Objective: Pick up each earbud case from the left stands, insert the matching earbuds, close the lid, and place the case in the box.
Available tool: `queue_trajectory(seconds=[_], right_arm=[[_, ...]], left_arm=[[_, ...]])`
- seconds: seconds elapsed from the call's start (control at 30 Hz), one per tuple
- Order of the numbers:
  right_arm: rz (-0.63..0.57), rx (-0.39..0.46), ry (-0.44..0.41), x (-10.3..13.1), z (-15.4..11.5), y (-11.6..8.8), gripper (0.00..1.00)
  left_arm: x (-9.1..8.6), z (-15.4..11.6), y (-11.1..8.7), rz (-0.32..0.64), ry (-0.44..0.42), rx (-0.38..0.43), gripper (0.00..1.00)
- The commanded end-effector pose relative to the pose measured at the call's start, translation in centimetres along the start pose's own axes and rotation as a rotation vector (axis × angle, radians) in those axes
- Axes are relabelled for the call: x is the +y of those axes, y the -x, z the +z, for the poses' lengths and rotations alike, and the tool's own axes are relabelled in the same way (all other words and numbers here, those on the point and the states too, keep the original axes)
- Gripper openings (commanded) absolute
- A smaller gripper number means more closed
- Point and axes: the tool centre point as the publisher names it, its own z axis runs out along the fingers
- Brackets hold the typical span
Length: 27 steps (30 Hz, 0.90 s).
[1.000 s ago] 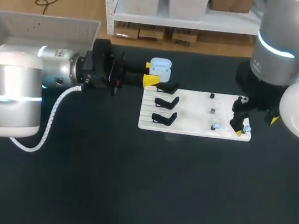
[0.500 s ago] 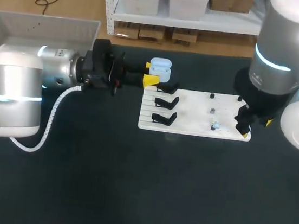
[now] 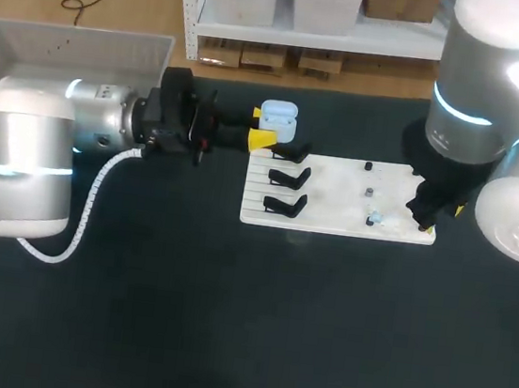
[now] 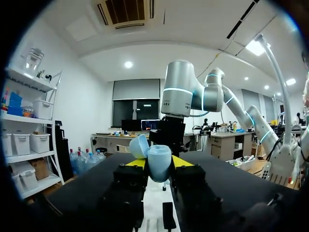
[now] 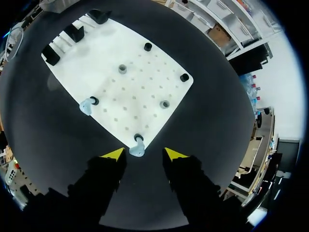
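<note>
My left gripper (image 3: 260,126) is shut on a light blue earbud case (image 3: 278,119), held above the table behind the white board (image 3: 336,189). In the left wrist view the case (image 4: 158,163) sits between the yellow tips with its lid (image 4: 139,146) swung open. My right gripper (image 5: 144,153) hangs over the board's near right corner, open. A light blue earbud (image 5: 137,151) stands on a peg between its fingers, with gaps on both sides. A second light blue earbud (image 5: 87,106) rests further left on the board. In the head view my right gripper (image 3: 426,222) hides the corner earbud.
Three empty black stands (image 3: 287,175) line the board's left side. Several dark pegs (image 5: 122,69) dot the board. A white mesh box (image 3: 70,43) sits at the table's far left corner, behind my left arm.
My right gripper has come down onto the board's near right corner and its fingers have narrowed around the earbud there. My left arm and the case have not moved.
</note>
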Motion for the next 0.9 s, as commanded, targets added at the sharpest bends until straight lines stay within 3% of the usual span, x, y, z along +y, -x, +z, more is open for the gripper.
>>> queue_trajectory(seconds=[0.03,0.37,0.9], right_arm=[[-0.001,-0.008,0.001,0.2,0.4,-0.2,0.48],[-0.001,-0.042,-0.011,0.4,0.8,-0.3,0.49],[-0.006,-0.052,-0.008,0.3,1.4,0.0,0.32]], left_arm=[[0.1,0.0,-0.1,0.0,-0.001,-0.002,0.0],[0.1,0.0,-0.1,0.0,-0.001,-0.002,0.0],[0.1,0.0,-0.1,0.0,-0.001,-0.002,0.0]])
